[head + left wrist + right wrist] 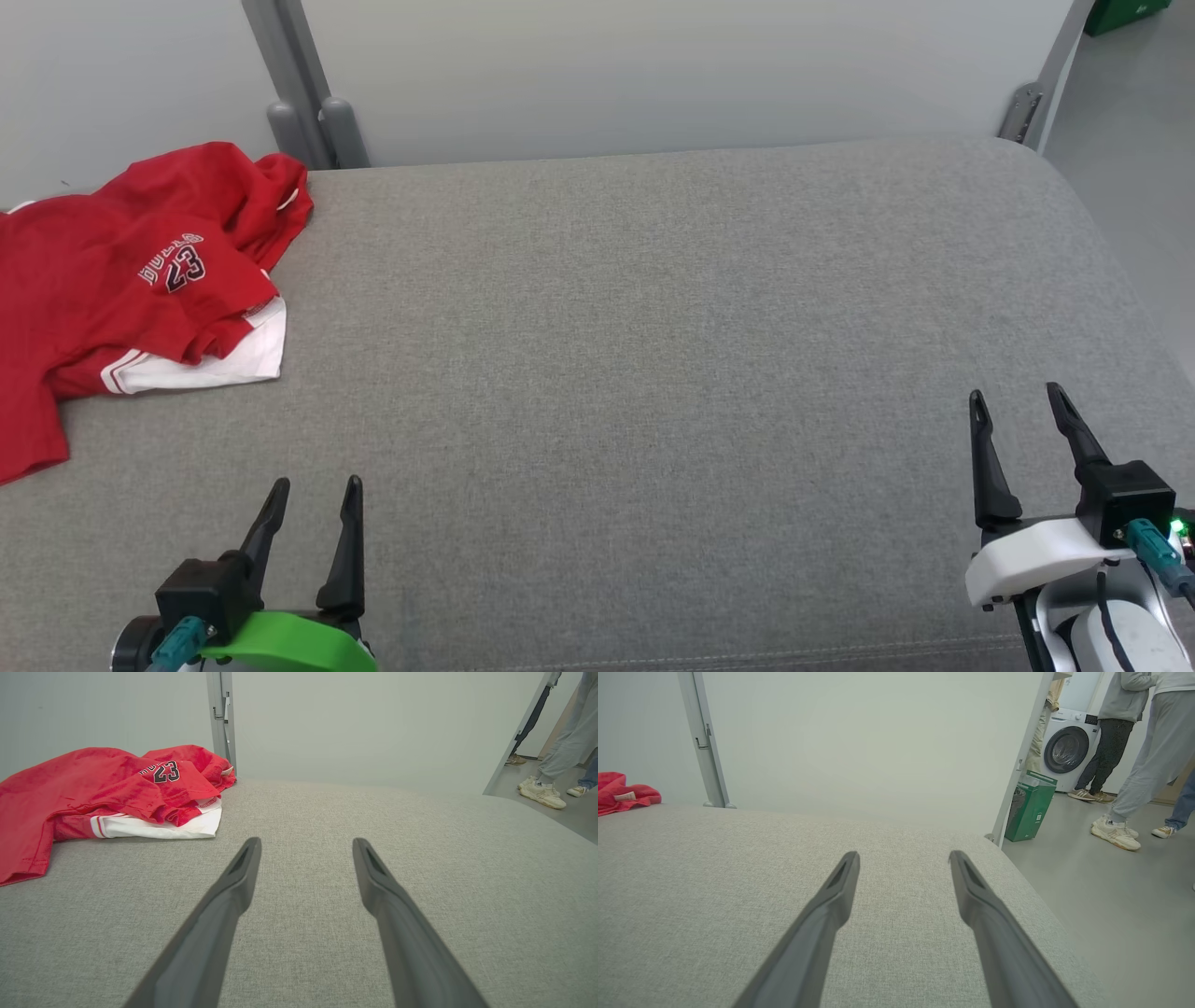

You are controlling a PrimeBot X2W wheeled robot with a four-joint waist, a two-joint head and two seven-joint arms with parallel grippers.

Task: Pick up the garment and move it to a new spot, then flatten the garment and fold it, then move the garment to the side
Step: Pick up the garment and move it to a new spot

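Red garment crumpled at upper left, cut off by frame edge, lettering partly hidden, grey table, left gripper and right gripper spread wide, empty.

Wide grey cushion, garment bunched far-left

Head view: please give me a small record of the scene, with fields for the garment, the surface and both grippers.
garment: red jersey, number 23, white trim, crumpled
garment place: far left of the grey fabric surface, running past the picture's left edge
left gripper: open, empty, near side, apart from the jersey
right gripper: open, empty, near right
task stage: jersey not yet picked up
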